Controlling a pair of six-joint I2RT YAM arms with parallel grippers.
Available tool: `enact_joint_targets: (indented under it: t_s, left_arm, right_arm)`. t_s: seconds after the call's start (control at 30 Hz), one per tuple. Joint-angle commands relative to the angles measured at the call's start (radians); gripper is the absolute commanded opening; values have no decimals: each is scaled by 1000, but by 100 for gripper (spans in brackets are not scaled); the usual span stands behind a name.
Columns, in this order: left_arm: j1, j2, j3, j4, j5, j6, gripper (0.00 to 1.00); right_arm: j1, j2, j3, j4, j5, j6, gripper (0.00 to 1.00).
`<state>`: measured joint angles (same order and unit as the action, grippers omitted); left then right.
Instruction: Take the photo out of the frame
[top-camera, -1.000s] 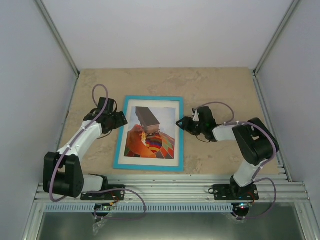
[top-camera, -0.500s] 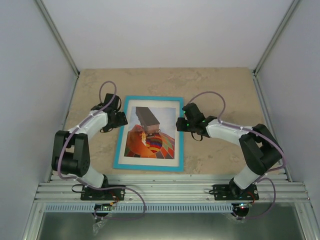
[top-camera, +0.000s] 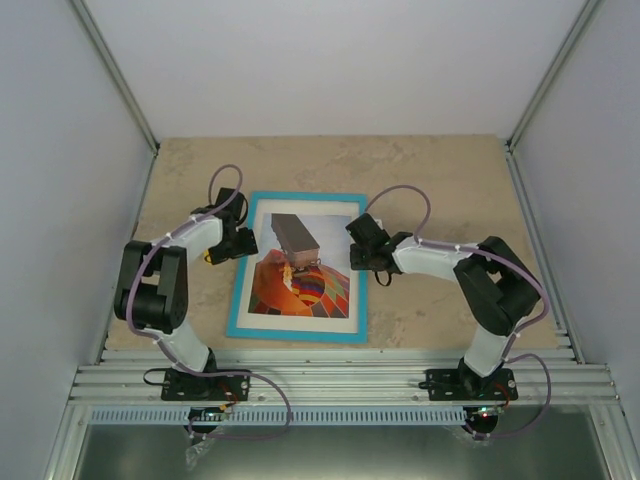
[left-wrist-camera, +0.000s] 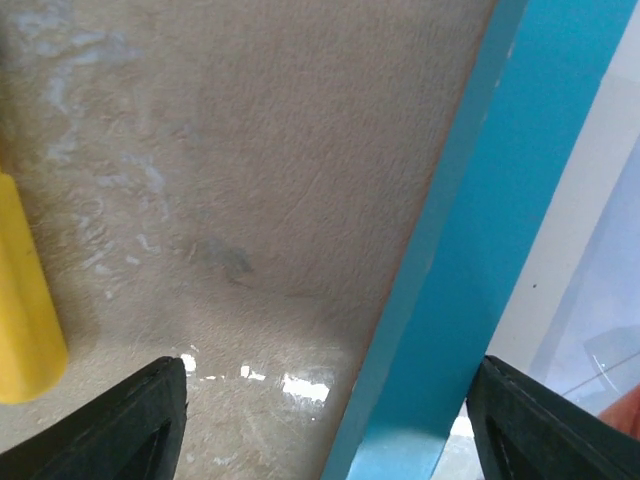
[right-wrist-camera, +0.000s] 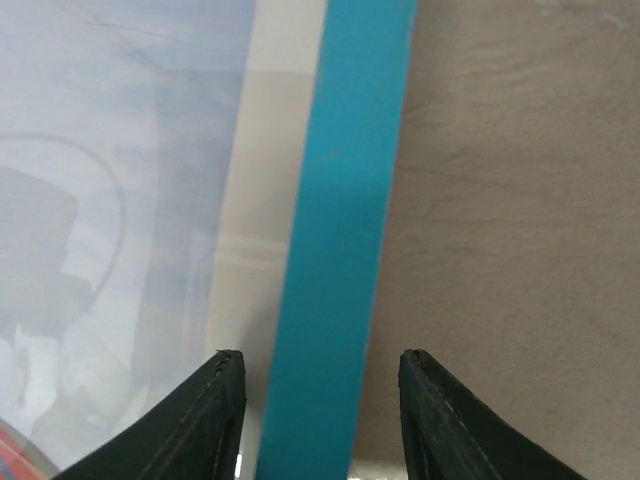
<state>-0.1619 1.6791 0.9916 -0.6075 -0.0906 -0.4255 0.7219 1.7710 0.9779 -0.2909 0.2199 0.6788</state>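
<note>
While both arms reach inward, the left gripper (top-camera: 243, 240) sits at the upper left border of the thin turquoise rectangular picture frame (top-camera: 298, 331). The frame lies flat on the beige stone-patterned tabletop (top-camera: 440, 180). The jaws are spread wide, straddling that border. A narrow strip of bare table runs along the frame's left side. The orange-red hot-air balloon print (top-camera: 300, 270) is still inside the frame, face up, edged by a white card mat (right-wrist-camera: 270, 200). The right gripper (top-camera: 355, 252) is also spread and empty, straddling the right border, with wider bare table on that side. Since half a second ago, both arms have folded in and the right gripper has shifted slightly left; the frame has not moved.
</note>
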Motion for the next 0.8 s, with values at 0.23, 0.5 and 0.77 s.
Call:
enact_joint_targets:
  t_s: [0.23,0.5,0.77]
  left_arm:
    - [-4,64,44,-20,3,34,61]
    - [-4,55,56,-36,-64,24,34]
    - [-4,21,72,-58,-105,8,19]
  right_arm:
    - [44,76,75,10,34,56,32]
    - [81,112,145,19,39,61,23]
    - [92,104,185,-2,50,34,12]
